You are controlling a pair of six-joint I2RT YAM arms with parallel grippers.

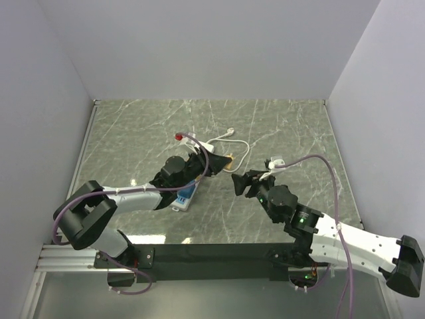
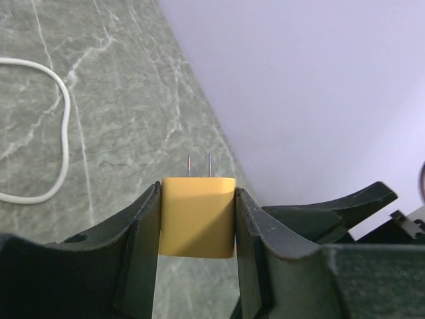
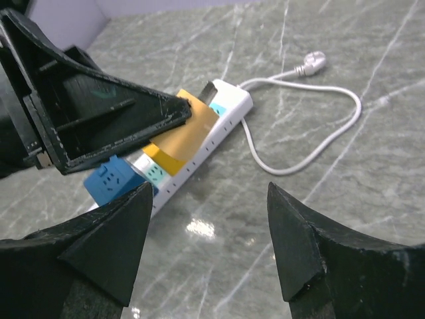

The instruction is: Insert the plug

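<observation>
My left gripper (image 1: pixel 219 163) is shut on a yellow plug (image 2: pixel 198 216), its two metal prongs (image 2: pixel 199 165) pointing away from the wrist. In the right wrist view the plug (image 3: pixel 187 135) hangs tilted high over the table, in front of a white power strip (image 3: pixel 229 109) with blue (image 3: pixel 109 179) and teal sockets. The plug does not touch the strip. In the top view the strip (image 1: pixel 186 197) is mostly hidden under the left arm. My right gripper (image 1: pixel 240 182) is open and empty, high over the table to the right of the strip.
The strip's white cable (image 1: pixel 240 150) loops on the marble table behind the grippers and ends in a white plug (image 3: pixel 312 63). A small red part sits on the left arm's wrist. Grey walls enclose the table on three sides.
</observation>
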